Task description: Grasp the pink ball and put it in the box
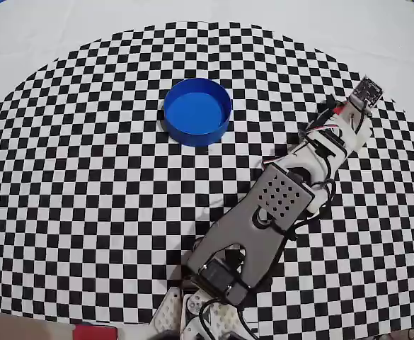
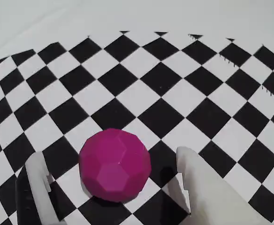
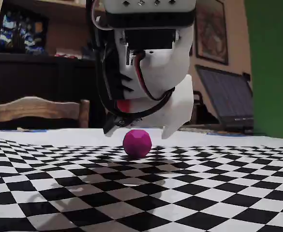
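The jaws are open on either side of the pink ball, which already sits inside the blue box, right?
Not quite. The pink ball lies on the checkered cloth, not in the blue box, which is empty in the overhead view. The gripper does straddle it, jaws open, in the wrist view.

Behind the pincer you've got a dim room: a dark shelf unit [image 3: 39, 72] to its left in the fixed view, a wooden chair back [image 3: 35, 110] lower down, a framed picture [image 3: 211, 31] and a laptop [image 3: 226, 99] to its right, then a green wall [image 3: 272, 63]. Under it, a checkered cloth [image 1: 86, 191].
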Motion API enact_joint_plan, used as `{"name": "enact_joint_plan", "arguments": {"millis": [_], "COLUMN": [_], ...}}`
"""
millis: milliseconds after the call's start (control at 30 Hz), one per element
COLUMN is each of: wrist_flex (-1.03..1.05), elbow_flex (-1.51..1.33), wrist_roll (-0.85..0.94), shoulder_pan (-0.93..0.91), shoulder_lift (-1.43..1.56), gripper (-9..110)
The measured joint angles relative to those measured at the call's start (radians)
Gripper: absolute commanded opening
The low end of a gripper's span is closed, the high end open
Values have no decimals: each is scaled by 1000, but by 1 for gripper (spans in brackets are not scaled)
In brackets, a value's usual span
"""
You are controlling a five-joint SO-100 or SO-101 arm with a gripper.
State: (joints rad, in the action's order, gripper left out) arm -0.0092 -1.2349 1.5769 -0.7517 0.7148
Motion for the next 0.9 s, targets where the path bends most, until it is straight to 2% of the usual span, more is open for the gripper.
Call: {"name": "enact_joint_plan", "arguments": {"millis": [900], "wrist_flex": [29], "elbow_flex": [103], "wrist_roll": [0], "shoulder_pan": [0], "shoulder_lift": [-66], "gripper": [33]}}
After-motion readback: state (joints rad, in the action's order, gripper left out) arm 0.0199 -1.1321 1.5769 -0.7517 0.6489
